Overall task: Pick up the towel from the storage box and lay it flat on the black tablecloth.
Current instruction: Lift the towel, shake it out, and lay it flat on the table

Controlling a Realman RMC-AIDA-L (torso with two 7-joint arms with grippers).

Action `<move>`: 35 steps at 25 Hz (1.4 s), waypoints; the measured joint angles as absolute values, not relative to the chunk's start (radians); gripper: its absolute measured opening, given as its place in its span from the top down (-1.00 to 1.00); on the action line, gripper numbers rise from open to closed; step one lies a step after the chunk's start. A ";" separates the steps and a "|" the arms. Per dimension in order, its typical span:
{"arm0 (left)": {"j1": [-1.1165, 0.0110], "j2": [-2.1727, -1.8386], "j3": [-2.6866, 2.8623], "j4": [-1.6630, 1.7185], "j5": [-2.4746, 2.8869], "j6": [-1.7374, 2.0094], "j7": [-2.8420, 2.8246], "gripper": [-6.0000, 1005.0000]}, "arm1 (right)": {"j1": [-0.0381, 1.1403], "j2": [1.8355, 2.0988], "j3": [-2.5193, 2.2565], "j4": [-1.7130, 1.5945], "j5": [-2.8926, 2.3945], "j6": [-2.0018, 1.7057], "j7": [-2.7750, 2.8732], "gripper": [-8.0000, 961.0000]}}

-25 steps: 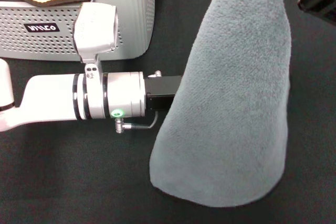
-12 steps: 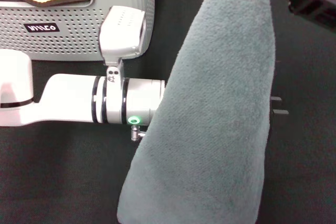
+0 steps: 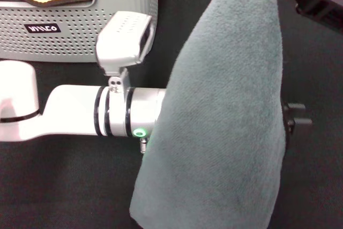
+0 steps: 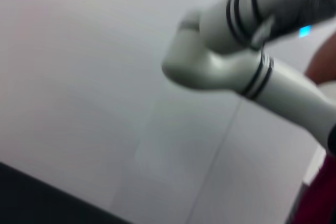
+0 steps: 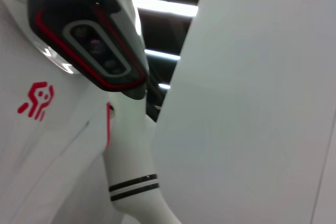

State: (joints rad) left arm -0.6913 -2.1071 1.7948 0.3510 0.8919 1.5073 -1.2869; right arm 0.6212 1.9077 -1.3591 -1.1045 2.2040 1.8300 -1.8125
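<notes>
Above the wide black tablecloth [image 3: 64, 186], your large grey fleecy towel [image 3: 225, 111] hangs clear of the light grey perforated storage box [image 3: 75, 36], lifted but not yet laid flat, your left hand part open and your right hand closed.

Towel [image 3: 225, 116]: large, grey, fleecy; hanging lifted in a long drape, narrowing toward its upper end, grey face showing. Storage box [image 3: 69, 33]: light grey, perforated, black label with white lettering; sitting upright on the cloth's far left. Black tablecloth [image 3: 59, 186]: lying spread wide beneath both.
</notes>
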 joint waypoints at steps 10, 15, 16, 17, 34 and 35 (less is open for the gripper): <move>-0.653 -2.090 1.662 0.222 0.787 1.504 -1.287 0.40 | 0.568 1.901 -1.352 -1.086 2.211 1.830 -1.814 0.95; -0.627 -2.084 1.622 0.213 0.787 1.514 -1.282 0.40 | 0.549 1.900 -1.341 -1.077 2.217 1.830 -1.821 0.95; -0.625 -2.086 1.611 0.211 0.786 1.510 -1.280 0.40 | 0.548 1.899 -1.342 -1.077 2.218 1.830 -1.823 0.95; -0.620 -2.090 1.591 0.207 0.785 1.504 -1.277 0.40 | 0.549 1.899 -1.344 -1.078 2.219 1.830 -1.824 0.96; -0.753 -2.103 1.679 0.213 1.007 1.422 -1.378 0.40 | 0.592 1.909 -1.324 -1.069 2.220 1.829 -1.839 0.96; -0.760 -2.104 1.691 0.215 1.015 1.422 -1.381 0.40 | 0.604 1.910 -1.324 -1.063 2.220 1.828 -1.842 0.96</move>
